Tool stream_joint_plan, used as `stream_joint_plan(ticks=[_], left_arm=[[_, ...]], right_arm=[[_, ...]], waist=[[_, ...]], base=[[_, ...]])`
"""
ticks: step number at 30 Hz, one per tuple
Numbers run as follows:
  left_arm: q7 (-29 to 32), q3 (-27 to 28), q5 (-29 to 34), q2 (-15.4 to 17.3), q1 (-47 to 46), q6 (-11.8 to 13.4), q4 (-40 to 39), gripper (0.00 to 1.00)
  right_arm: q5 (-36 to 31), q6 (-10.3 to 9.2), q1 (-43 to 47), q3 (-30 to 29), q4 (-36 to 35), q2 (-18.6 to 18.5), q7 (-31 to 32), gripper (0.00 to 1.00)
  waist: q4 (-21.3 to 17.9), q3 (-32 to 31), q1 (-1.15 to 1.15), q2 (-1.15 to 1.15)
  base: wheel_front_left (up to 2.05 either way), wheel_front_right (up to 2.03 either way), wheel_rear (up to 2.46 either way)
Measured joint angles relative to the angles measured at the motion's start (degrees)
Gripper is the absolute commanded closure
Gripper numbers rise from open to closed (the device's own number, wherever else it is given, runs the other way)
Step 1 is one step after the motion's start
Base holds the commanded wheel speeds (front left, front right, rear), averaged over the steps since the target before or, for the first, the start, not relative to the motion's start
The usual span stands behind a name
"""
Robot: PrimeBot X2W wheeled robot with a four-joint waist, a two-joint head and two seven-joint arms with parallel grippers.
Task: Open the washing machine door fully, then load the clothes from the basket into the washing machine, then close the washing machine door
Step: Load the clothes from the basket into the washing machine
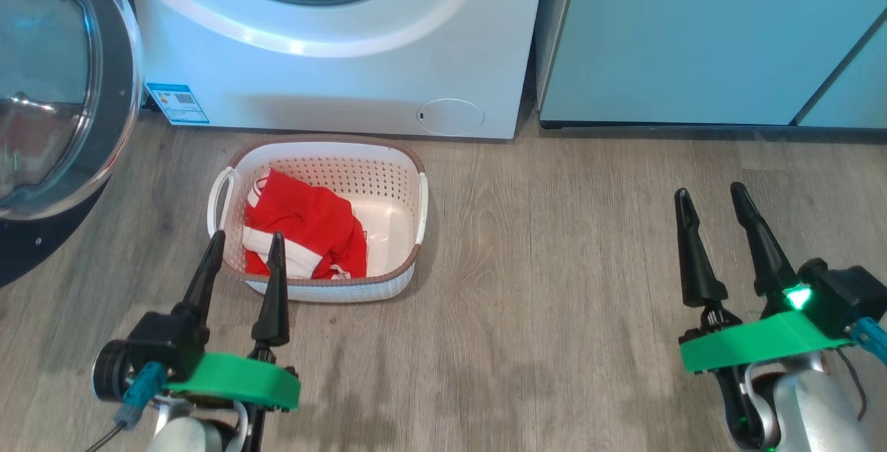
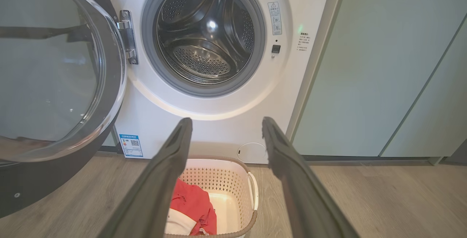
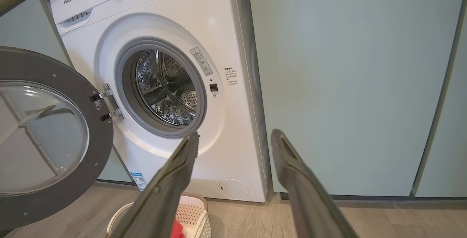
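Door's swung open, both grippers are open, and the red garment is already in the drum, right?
No: the red garment lies in the basket, not the drum, as the head view shows. The door, left gripper and right gripper are open.

The room is being floored with grey-brown wood-grain planks [image 1: 568,244]. Soft light is being reflected off tall pale teal flat-fronted cabinets [image 1: 693,36], apparently being underlined by a dark plinth strip [image 1: 665,124].

Bright even light, white glare on the washing machine [image 1: 332,71] ahead of the left gripper [image 1: 247,235], soft shadows on the floor [image 1: 554,265].
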Motion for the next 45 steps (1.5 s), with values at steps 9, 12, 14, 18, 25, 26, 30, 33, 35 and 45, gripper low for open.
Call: stream_joint_plan(ticks=[9,12,14,18,25,26,30,33,35,45], left_arm=[[0.0,0.09,0.09,0.01,0.55,-0.38,-0.23,0.0],[0.0,0.05,0.09,0.01,0.87,-0.33,-0.23,0.0],[0.0,0.0,0.09,0.02,0.9,-0.33,-0.23,0.0],[0.0,-0.31,0.31,0.02,0.9,0.09,-0.26,0.0],[0.0,-1.26,3.16,0.03,0.86,0.96,-1.35,0.0],[0.0,-1.32,3.16,0.03,0.85,0.97,-1.35,0.0],[0.0,-1.3,3.04,0.03,0.79,1.11,-1.24,0.0],[0.0,-1.25,3.03,0.04,0.81,1.16,-1.13,0.0],[0.0,-1.16,3.03,0.05,0.81,1.23,-0.77,0.0],[0.0,-1.11,3.02,0.05,0.55,1.63,0.21,0.0]], right_arm=[[-0.01,0.0,1.18,0.38,-0.18,0.01,0.08,0.0],[-0.01,0.0,1.19,0.45,-0.2,0.02,0.48,0.0],[-0.01,0.0,1.19,0.48,-0.21,0.02,0.48,0.0],[-0.01,0.0,1.18,0.54,-0.22,0.03,0.48,0.0],[-0.01,0.0,1.17,0.77,-0.3,0.04,0.54,0.0],[-0.02,0.0,1.17,0.74,-0.34,0.04,0.57,0.0],[-0.13,0.0,0.99,0.68,-0.52,0.09,0.57,0.0],[-0.42,0.0,0.99,0.7,-0.57,0.09,0.57,0.0],[-0.42,0.0,0.99,0.73,-0.58,0.1,0.57,0.0],[-0.42,0.0,0.94,0.69,-0.55,0.1,0.57,0.0]], waist=[[0.29,-0.1,0.0,0.0],[0.39,-0.21,0.0,0.0],[0.5,-0.31,0.0,0.0],[0.81,-0.48,0.0,0.0],[1.25,-0.32,0.0,0.0],[1.31,-0.22,0.0,0.0],[1.46,0.19,0.0,0.0],[1.47,0.4,0.0,0.0],[1.46,0.58,0.0,0.0],[1.54,0.82,0.0,0.0]], base=[[1.09,-1.09,0.0],[1.98,-1.98,0.0],[2.13,-2.13,0.0],[2.13,-2.13,0.0],[1.65,-1.58,-0.06],[1.07,-1.07,0.0],[0.73,-0.73,0.0],[0.0,0.0,0.0],[0.0,0.0,0.0],[0.0,0.0,0.0]])
